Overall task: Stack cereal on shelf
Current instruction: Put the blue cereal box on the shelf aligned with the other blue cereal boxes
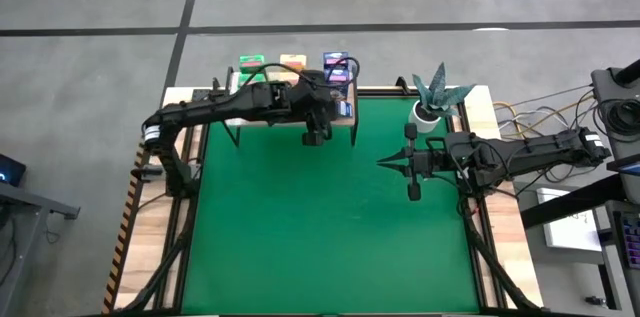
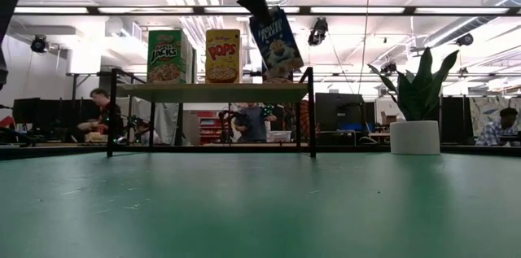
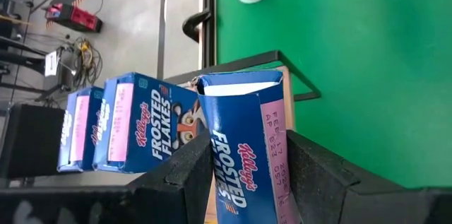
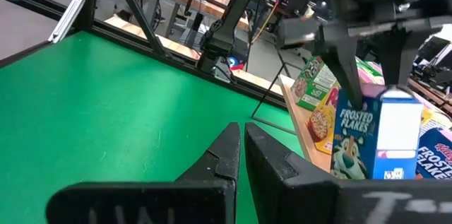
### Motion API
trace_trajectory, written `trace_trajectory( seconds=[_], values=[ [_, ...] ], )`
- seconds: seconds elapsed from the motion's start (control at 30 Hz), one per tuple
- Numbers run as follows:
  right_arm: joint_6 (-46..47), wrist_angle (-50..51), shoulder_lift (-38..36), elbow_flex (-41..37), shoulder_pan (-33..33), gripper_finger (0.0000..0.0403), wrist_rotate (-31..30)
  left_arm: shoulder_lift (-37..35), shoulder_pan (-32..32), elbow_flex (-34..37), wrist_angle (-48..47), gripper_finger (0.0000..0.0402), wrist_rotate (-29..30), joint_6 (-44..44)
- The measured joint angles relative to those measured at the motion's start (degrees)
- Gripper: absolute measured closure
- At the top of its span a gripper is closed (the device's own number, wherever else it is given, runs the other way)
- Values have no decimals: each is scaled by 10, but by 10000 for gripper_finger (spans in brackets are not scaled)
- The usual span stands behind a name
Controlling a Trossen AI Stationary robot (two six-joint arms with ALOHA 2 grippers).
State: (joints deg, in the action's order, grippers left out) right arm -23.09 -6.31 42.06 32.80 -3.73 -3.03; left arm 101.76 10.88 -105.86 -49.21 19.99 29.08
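The shelf [image 2: 213,93], a pale plank on black legs, stands at the mat's far edge. A green box [image 2: 166,56] and a yellow box [image 2: 222,56] stand upright on it. In the left wrist view two blue boxes [image 3: 141,132] stand beside the held one. More green, yellow and blue boxes [image 1: 292,60] show along the shelf's far side. My left gripper [image 1: 335,102] is over the shelf's right end, shut on a blue box [image 2: 277,42]. My right gripper [image 1: 385,162] hovers shut above the mat, right of the shelf and near the plant. My left gripper pinches the blue box [image 3: 244,153] between its two fingers [image 3: 185,174], one on each broad face, near the top end [image 4: 367,100]. It comes from above, slanting down. The box hangs tilted over the shelf's right end. I cannot tell whether its lower end [image 2: 285,71] touches the plank.
A potted plant in a white pot [image 1: 432,107] stands at the mat's far right corner, close to my right arm. The green mat [image 1: 330,237] stretches from the shelf toward the near edge. Beyond the table, people sit in the room [image 2: 102,111].
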Motion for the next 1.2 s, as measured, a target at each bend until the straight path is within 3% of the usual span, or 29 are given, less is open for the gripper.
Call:
trace_trajectory(
  seconds=[1.2],
  values=[
    [1,0,0,0,0,390,0,9,18,-1,9,243,0,-9]
  ],
)
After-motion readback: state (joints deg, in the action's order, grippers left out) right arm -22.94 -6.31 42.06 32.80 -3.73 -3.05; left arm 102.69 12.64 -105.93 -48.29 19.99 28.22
